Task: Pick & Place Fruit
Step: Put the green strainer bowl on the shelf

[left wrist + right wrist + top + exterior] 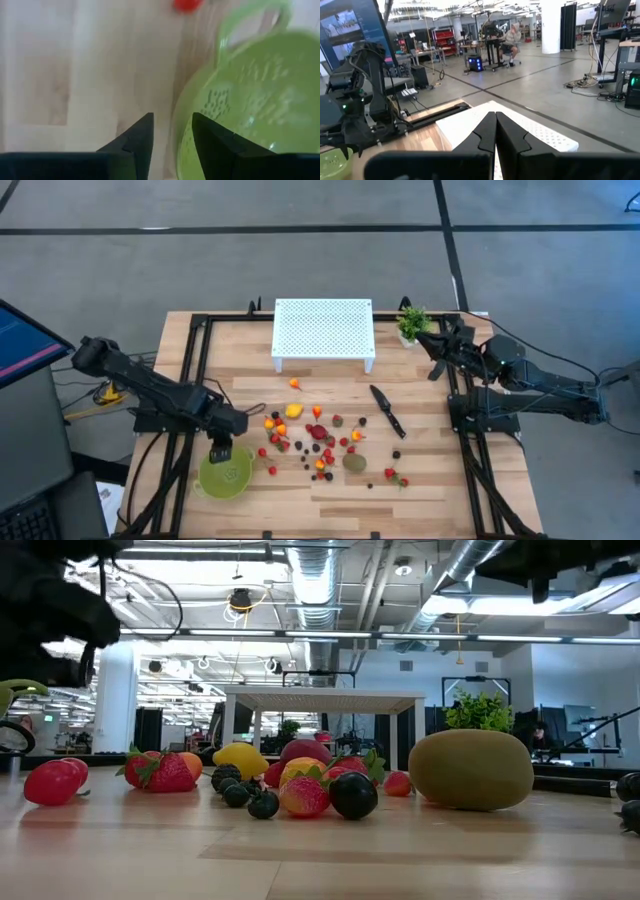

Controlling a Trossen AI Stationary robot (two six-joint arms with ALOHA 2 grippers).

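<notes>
Many tiny toy fruits (315, 435), red, orange, yellow and dark purple, lie scattered on the wooden table's middle. A larger brown-green one (354, 463) lies among them and looms large in the low view (470, 770). A green colander (225, 475) stands on the table at the near left. My left gripper (220, 450) points down over the colander's far rim, open, one finger on either side of it (172, 135). My right gripper (437, 345) hovers shut (495, 125) at the far right, by the potted plant. My left gripper comes from above, with one finger (135, 140) outside the colander's rim (181, 125) and the other (210, 140) over its inside. I cannot tell whether either finger touches the rim. The colander stands upright on the table.
A white perforated stand (323, 330) stands at the far middle, with a small green potted plant (411, 323) to its right. A black knife (387, 410) lies right of the fruits. One red fruit (272, 470) lies close to the colander. Black frame rails run along both sides.
</notes>
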